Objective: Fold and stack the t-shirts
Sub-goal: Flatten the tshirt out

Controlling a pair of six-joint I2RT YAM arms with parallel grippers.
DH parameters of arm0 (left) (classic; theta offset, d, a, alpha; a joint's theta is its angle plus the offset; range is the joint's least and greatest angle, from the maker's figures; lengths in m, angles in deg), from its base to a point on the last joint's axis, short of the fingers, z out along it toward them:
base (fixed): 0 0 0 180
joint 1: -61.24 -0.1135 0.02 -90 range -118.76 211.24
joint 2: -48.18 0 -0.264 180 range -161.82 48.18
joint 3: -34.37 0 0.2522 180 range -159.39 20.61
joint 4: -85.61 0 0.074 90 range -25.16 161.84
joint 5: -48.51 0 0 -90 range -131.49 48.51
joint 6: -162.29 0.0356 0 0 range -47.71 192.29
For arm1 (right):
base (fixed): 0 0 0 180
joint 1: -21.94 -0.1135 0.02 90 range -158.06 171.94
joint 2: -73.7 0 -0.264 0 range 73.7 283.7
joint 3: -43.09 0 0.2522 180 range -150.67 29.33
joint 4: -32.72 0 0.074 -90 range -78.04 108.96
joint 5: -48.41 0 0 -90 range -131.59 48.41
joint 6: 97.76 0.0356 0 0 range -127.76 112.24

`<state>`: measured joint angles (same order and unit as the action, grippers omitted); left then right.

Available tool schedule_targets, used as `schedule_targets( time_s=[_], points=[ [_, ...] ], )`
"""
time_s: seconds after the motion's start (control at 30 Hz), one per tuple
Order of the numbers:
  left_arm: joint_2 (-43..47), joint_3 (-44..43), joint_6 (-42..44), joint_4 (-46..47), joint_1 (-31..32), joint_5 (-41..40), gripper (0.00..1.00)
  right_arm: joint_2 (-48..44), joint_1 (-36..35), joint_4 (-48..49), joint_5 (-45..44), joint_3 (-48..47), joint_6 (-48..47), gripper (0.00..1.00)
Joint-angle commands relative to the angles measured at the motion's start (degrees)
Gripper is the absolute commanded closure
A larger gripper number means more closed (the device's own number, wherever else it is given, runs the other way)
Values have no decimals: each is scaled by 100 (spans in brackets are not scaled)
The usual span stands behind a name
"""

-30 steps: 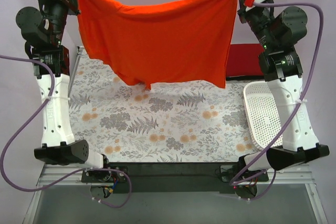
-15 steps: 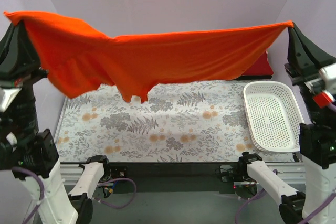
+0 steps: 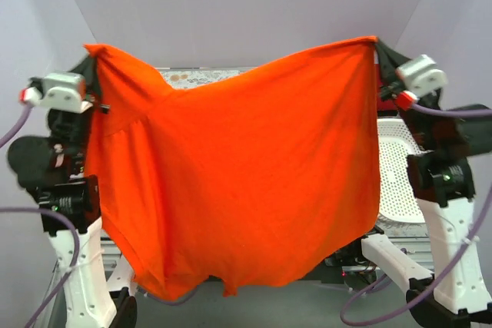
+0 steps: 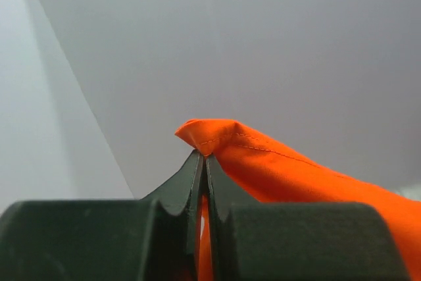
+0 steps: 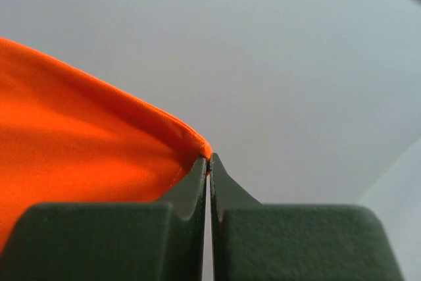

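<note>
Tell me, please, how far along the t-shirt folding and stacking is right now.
A folded red shirt lies at the back right, partly hidden. In hand: the orange-red t-shirt hangs spread in the air, the left gripper and the right gripper each shut on a top corner. Remaining: laying it down, folding it and stacking it. No other unfolded shirt shows.

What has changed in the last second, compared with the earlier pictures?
The orange-red t-shirt was swung from the far side toward the camera; after being stretched wide, it now hangs slack. The left gripper and right gripper stayed shut on its top corners. The white basket did not move.
</note>
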<state>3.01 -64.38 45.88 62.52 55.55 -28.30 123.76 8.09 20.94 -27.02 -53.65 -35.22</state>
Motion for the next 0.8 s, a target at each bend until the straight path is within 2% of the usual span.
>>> schedule_targets(
  time_s=[0.0,0.03,0.23,0.37,0.53,0.57,0.77],
  points=[
    [201,1164,22,-745,-28,736,100,135,40,-189,124,851,-469,99],
    [219,1473,5,-790,-37,807,100,127,31,-189,195,1402,-549,99],
    [-237,3345,-74,-343,-28,1255,100,573,31,83,433,3137,-997,99],
    [-1341,3981,39,324,-19,1239,100,1276,31,558,468,3762,-1410,99],
    [-2873,3842,250,905,-11,852,100,2568,119,716,459,3466,-1560,99],
    [-3362,3623,233,897,-11,730,100,2735,136,742,477,3368,-1586,99],
    [-4763,2568,49,897,15,597,100,4018,207,760,301,2342,-1639,99]
  ],
)
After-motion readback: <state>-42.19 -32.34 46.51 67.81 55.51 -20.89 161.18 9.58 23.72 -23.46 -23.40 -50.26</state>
